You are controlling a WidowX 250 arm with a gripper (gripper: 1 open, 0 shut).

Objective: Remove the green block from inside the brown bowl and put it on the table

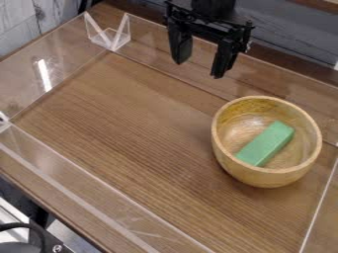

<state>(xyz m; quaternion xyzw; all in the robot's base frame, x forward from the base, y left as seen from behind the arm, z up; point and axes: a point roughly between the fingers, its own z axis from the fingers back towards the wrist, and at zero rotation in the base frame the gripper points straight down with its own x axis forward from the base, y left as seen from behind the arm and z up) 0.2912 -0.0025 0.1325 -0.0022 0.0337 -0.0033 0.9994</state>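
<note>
"Green is seen inside the bowl (251,178); is that the block (268,144)?"

"Yes, the block is held within the bowl's rounded sides, set slantwise, its far end turned toward the right of the view. It is ringed by the thick tan rim."

"And where is the bowl placed?"

"On the table (119,119), at the right of the view. Brown wood grain with dark streaks is shown around it."

"What can be said of the gripper (200,68)?"

"It is seen at the top of the view, black, with its two fingers spread wide apart. Nothing is gripped between them; bare tabletop is seen in the gap. The bowl is not touched by either finger, and the right-hand one in the view is placed nearer to it."

"Is anything else shown?"

"A clear plastic piece (110,33) is seen at the upper left, well apart from the bowl. Dark cables (27,229) are shown in the lower left corner; what they are joined to cannot be told."
</note>
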